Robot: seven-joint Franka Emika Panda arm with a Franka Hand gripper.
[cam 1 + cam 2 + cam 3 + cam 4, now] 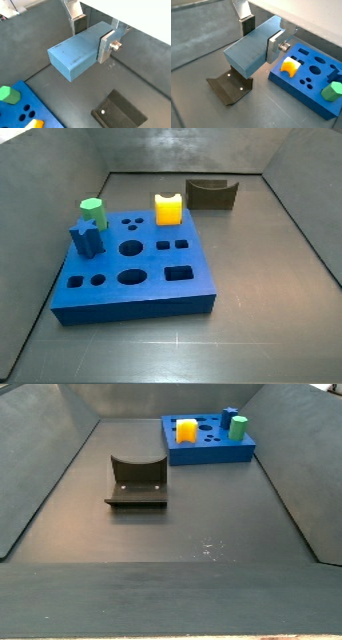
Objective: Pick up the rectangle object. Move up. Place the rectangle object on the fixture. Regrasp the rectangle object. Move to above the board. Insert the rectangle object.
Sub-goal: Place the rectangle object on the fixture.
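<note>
The rectangle object (75,56) is clamped between the silver fingers (105,46) of the gripper (90,36) and is held clear of the floor, as seen in both wrist views. In a wrist view the fixture (230,87) is seen on the grey floor below the held block, just beside the board (308,82), on which a yellow piece (290,66) and a green piece (331,91) stand. The gripper is not seen in the side views, where the fixture (136,480) stands near the board (209,439).

Grey-blue rectangle object (75,56) in tool (92,34)
</note>
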